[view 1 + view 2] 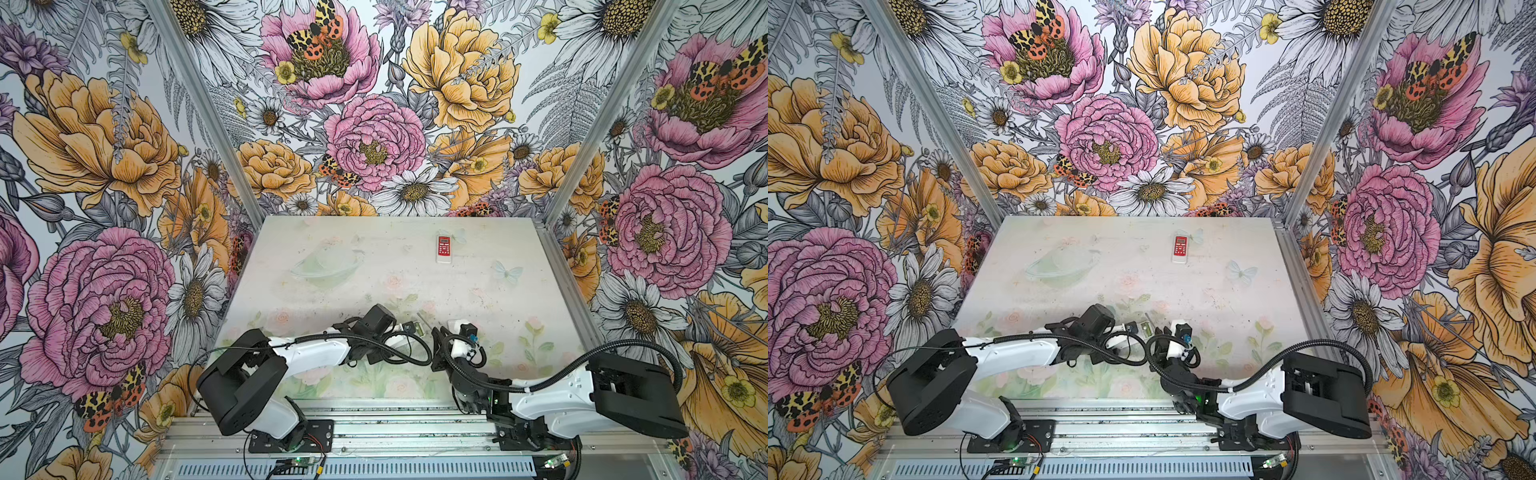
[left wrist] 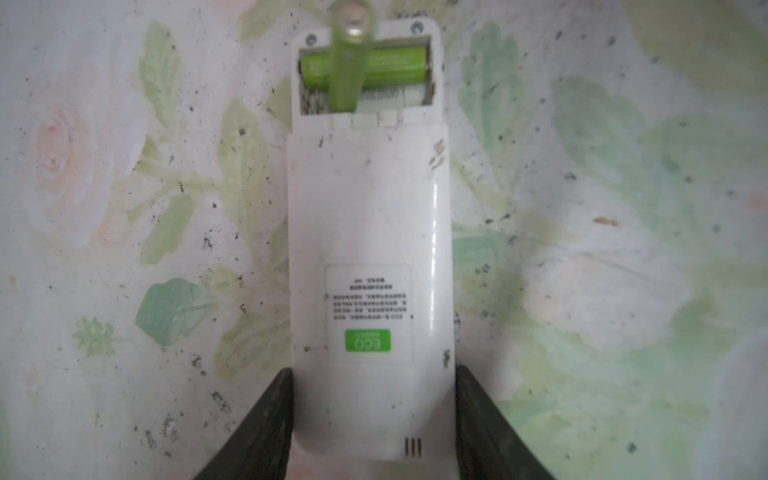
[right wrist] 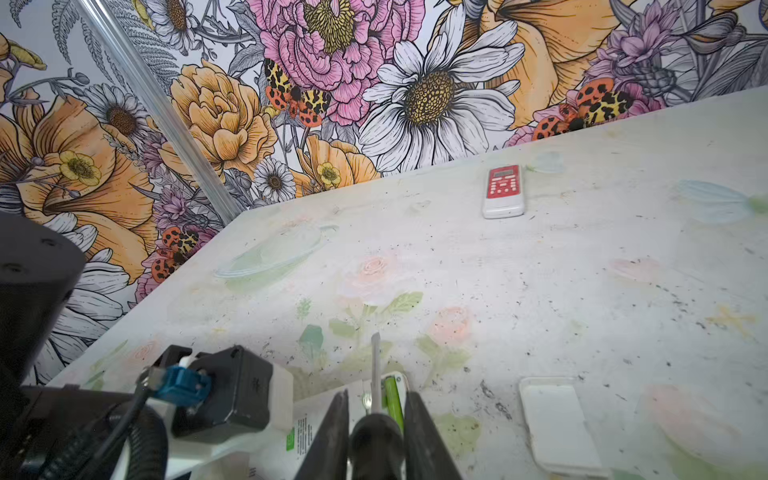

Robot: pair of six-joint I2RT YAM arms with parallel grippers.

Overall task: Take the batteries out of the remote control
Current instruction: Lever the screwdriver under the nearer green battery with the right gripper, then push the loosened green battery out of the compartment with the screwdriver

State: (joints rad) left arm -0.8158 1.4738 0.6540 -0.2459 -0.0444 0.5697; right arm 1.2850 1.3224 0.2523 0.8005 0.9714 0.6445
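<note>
Remote compartment [image 2: 395, 97] holds two green batteries [image 2: 395, 62], one tilted upward.

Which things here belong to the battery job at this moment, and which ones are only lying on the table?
In the job: white remote, held in the left claw; two green batteries in its open bay, one tilted up; screwdriver, held in the right claw.

Lying about: red remote at the far side; white cover, off the remote.
</note>
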